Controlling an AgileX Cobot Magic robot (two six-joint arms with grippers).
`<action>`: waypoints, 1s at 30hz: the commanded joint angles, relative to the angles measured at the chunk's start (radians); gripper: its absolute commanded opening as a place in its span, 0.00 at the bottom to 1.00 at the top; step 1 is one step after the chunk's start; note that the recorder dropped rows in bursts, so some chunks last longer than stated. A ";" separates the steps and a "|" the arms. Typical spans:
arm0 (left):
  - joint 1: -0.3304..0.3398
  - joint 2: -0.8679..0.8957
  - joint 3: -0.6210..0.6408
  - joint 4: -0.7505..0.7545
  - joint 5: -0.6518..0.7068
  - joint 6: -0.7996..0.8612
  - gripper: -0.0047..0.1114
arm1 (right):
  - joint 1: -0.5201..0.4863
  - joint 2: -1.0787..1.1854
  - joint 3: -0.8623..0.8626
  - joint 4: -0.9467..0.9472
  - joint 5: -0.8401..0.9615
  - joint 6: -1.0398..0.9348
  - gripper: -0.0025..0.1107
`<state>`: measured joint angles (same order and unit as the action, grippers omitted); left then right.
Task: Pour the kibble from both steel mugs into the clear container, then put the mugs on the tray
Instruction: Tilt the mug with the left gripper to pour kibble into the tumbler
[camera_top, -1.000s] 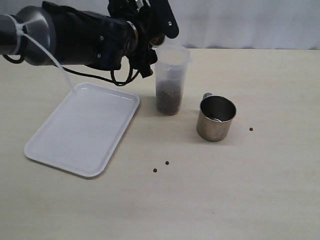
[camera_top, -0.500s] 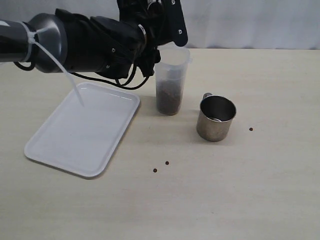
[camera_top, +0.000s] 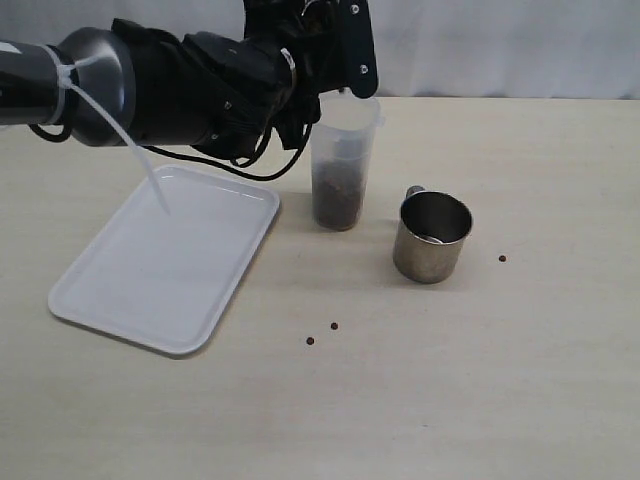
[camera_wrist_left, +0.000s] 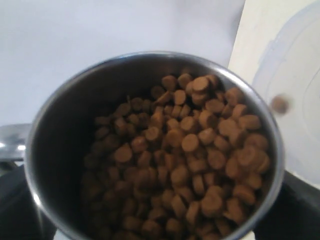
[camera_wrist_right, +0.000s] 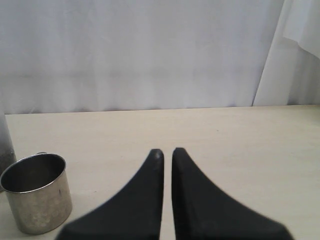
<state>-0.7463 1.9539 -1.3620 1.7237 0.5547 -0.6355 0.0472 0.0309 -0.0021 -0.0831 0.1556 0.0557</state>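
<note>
My left gripper (camera_top: 328, 58) hangs just above the rim of the clear container (camera_top: 344, 150), shut on a steel mug (camera_wrist_left: 60, 130) that the arm hides in the exterior view. That mug is tilted and full of kibble (camera_wrist_left: 185, 165), and one pellet (camera_wrist_left: 280, 104) is in the air beside its lip, over the container's mouth (camera_wrist_left: 300, 65). Brown kibble (camera_top: 337, 200) fills the container's lower part. The other steel mug (camera_top: 432, 237) stands upright and looks empty, to the right of the container. My right gripper (camera_wrist_right: 167, 151) is shut on nothing, held high over the table, out of the exterior view.
The white tray (camera_top: 165, 260) lies bare to the left of the container, partly under the left arm. Loose pellets lie on the table, two in front (camera_top: 334, 325) and one to the right of the mug (camera_top: 502, 258). A pale curtain backs the table.
The left arm has shifted right and closer over the container's rim with its mug, mostly in the first half second. The standing mug, tray and loose pellets have not moved.
</note>
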 joint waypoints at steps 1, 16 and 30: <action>-0.009 0.010 -0.013 0.021 0.019 0.063 0.04 | 0.003 0.002 0.002 -0.008 0.000 0.005 0.06; -0.011 0.040 -0.019 0.021 0.086 0.170 0.04 | 0.003 0.002 0.002 -0.008 0.000 0.005 0.06; -0.040 0.040 -0.059 0.021 0.126 0.343 0.04 | 0.003 0.002 0.002 -0.008 0.000 0.005 0.06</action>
<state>-0.7813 2.0026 -1.4100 1.7279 0.6323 -0.3238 0.0472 0.0309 -0.0021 -0.0831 0.1556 0.0557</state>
